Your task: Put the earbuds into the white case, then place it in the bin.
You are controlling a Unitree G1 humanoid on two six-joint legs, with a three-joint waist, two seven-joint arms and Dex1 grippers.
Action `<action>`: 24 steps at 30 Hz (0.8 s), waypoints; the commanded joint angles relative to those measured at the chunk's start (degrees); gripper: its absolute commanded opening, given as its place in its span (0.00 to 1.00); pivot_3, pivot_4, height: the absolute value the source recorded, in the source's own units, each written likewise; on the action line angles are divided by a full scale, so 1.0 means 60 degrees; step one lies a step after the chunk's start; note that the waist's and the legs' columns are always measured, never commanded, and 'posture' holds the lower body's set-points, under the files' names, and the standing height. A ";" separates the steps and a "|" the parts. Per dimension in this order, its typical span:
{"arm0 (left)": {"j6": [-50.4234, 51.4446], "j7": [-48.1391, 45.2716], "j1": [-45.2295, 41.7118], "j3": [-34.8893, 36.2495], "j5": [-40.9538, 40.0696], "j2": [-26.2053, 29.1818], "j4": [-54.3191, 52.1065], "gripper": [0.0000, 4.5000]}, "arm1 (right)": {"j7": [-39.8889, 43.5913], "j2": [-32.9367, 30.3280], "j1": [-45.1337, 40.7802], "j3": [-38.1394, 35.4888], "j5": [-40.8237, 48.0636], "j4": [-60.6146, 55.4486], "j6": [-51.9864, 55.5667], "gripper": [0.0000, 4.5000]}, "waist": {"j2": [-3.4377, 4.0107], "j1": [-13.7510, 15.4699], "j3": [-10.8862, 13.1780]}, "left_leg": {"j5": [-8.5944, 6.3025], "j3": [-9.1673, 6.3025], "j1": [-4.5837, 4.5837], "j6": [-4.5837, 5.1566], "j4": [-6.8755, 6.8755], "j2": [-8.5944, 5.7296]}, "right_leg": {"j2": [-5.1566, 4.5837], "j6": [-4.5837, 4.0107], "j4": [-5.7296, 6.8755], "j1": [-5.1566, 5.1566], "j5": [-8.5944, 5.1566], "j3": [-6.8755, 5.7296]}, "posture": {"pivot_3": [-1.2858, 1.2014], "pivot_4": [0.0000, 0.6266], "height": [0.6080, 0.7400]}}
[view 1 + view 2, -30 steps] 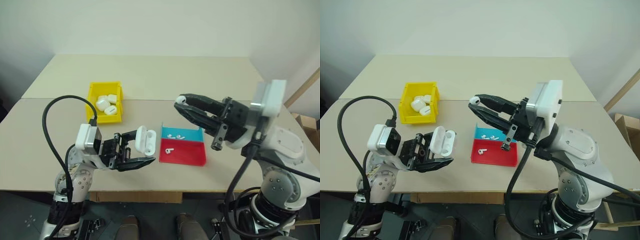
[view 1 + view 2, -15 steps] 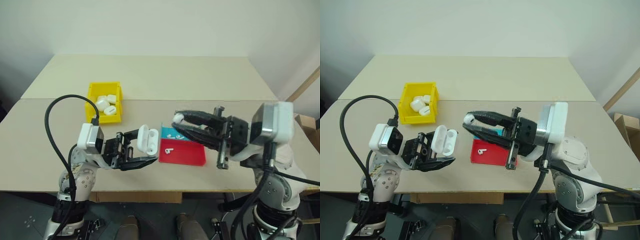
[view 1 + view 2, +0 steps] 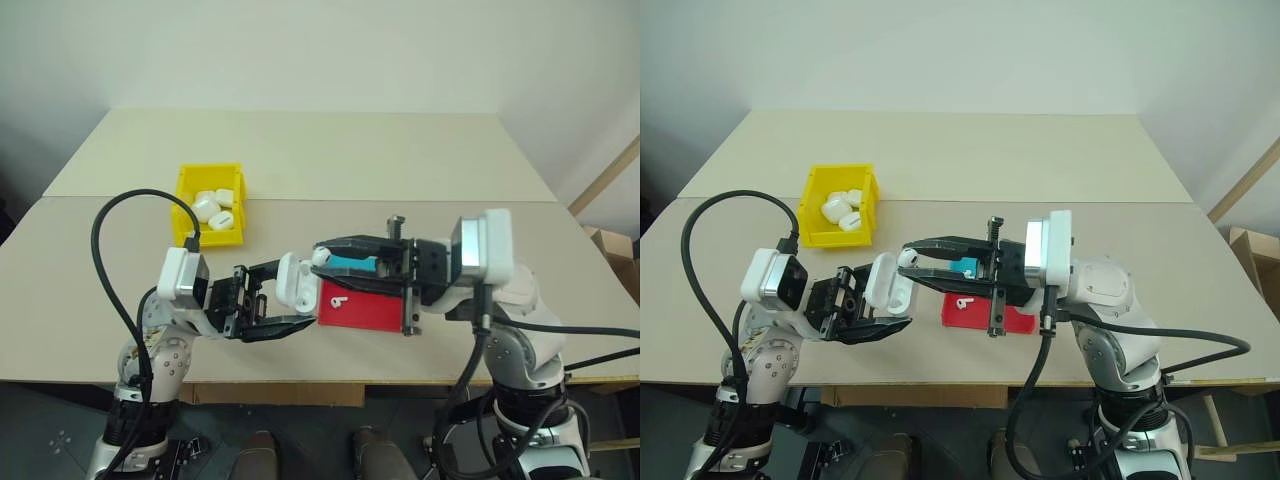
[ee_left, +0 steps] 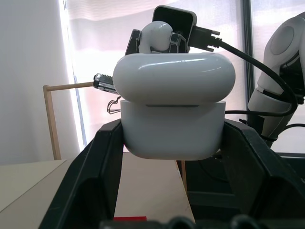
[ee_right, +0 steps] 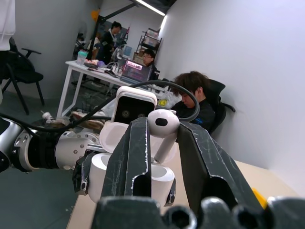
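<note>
Beige table (image 3: 400, 150) fills mid-frame; left gripper (image 3: 285, 298) clamps the open white case (image 3: 292, 280) at centre; right gripper (image 3: 322, 258) pinches an earbud (image 5: 163, 125) just above it; yellow bin (image 3: 186, 205) sits upper left.

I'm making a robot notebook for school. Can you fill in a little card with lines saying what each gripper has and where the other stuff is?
left gripper: shut on the open white case
right gripper: shut on one earbud, right at the case
red and blue tray: on the table, one earbud on the red part
yellow bin: holds several white cases
</note>
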 commanded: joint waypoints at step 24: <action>-0.0176 -0.0087 -0.0240 -0.0023 0.0043 -0.0054 -0.0165 0.61 | 0.0119 -0.0307 0.0072 0.0516 -0.0697 0.0595 -0.1181 0.15 | 0.0000 -0.0002 0.0000 | 0.0000 0.0001 -0.0001 0.0000 0.0000 -0.0001 | -0.0001 0.0000 -0.0002 -0.0001 0.0000 0.0001 | 0.52 0.24 1.00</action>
